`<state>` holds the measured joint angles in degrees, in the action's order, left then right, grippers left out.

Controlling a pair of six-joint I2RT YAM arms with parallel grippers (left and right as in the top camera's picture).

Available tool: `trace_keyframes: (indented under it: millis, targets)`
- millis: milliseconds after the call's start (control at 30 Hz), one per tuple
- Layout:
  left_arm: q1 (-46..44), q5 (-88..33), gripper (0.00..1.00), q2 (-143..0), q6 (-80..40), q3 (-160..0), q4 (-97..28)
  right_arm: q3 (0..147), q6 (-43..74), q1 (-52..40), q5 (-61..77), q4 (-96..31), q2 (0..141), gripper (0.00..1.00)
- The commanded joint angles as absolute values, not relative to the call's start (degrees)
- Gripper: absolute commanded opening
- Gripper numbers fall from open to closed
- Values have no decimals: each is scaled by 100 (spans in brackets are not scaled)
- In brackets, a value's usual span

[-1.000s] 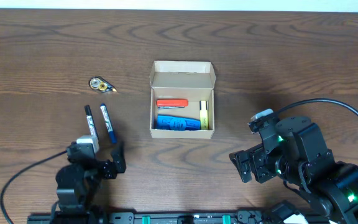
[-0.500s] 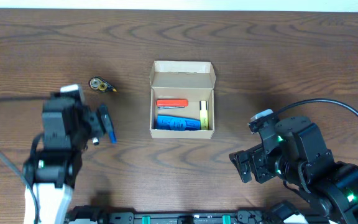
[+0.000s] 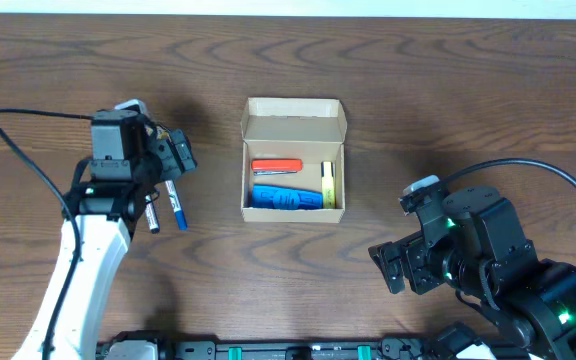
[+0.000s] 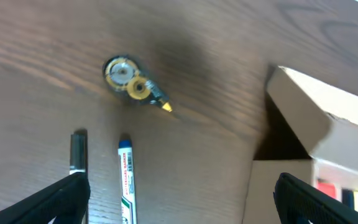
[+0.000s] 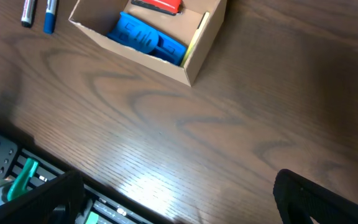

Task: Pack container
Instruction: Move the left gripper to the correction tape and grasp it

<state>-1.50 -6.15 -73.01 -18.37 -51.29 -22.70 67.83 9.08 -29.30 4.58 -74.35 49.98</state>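
Two pens (image 3: 175,207) half-hidden under left tool (image 3: 178,155) | container (image 4: 309,137) cropped, wrist view

I find no word, brand or number that I can read anywhere. The blue-capped marker (image 4: 125,180) under my left wrist camera carries a white label with green and red print along its barrel, but it is too small and blurred for me to make out. The container (image 3: 294,122) shows only bare tan cardboard on its flap and walls.
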Motion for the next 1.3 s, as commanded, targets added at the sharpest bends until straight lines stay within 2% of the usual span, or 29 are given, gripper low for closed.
trace_keyframes:
  millis: [0,233,433,800,967,1267]
  targets:
    - [-115,-399,96,-7719,-2410,-5465,-2331,6772,851,-2891,495,-7439,4989,99]
    - [-115,-25,96,-8864,-2615,-6578,-3009,6772,851,-2891,495,-7439,4989,99]
    - [-113,569,96,-9614,-3251,-7400,-3415,6772,851,-2891,495,-7439,4989,99]
    - [-113,458,96,-11021,-4392,-8331,-3667,6772,851,-2891,495,-7439,4989,99]
    - [-113,427,96,-11657,-4550,-8986,-4112,6772,851,-2891,495,-7439,4989,99]
    - [-75,259,96,-12169,-4637,-9076,-4056,6772,851,-2891,495,-7439,4989,99]
